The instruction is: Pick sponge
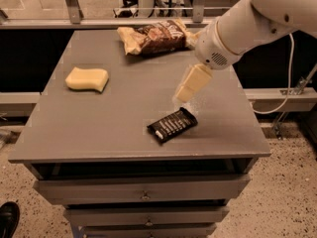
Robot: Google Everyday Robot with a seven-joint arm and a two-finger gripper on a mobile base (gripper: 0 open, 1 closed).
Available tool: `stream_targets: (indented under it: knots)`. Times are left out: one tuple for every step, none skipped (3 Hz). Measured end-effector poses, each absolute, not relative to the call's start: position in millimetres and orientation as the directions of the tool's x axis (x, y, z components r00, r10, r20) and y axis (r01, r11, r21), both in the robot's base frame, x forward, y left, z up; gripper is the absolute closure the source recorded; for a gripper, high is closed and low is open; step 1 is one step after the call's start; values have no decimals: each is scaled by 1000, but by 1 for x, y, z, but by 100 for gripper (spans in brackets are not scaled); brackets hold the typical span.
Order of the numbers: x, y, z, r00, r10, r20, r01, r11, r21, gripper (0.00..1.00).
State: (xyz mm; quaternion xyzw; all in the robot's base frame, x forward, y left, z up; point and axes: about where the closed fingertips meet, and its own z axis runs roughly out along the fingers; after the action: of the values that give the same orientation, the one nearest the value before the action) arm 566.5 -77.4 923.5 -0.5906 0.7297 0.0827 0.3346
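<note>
The sponge [87,79] is a pale yellow block with wavy edges, lying flat on the left part of the grey table top [114,118]. My gripper [184,95] hangs from the white arm that reaches in from the upper right. It is above the middle right of the table, well to the right of the sponge and just above the black packet. It holds nothing that I can see.
A crinkled yellow-brown snack bag [153,35] lies at the back middle of the table. A black snack packet [172,124] lies near the front right. The table has drawers below and a railing behind it. A shoe tip [7,217] shows at the bottom left.
</note>
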Motion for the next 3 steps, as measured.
stream_targets:
  knots:
    - [567, -77, 923, -78, -807, -586, -917, 289, -274, 0]
    - [571, -72, 920, -88, -787, -610, -919, 301, -256, 0]
    - [600, -23, 902, -84, -712, -697, -920, 325, -221, 0]
